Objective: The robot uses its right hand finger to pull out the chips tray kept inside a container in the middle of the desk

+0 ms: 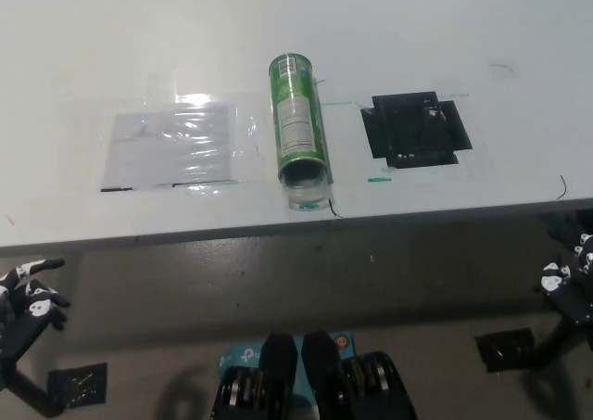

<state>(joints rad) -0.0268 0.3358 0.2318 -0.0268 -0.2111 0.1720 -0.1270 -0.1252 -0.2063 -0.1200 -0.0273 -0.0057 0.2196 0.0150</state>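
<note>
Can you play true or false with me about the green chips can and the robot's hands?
1. The green can is lying on its side on the desk. True.
2. The can's open end points away from the robot. False: the open end faces the robot, near the desk's front edge, with the clear tray showing there.
3. The right hand is touching the can. False: it is off at the right edge, below the desk's front edge.
4. A black square patch lies on the desk on the right-hand side of the can. True.
5. The left hand holds the tray. False: it rests at the lower left, holding nothing.
</note>
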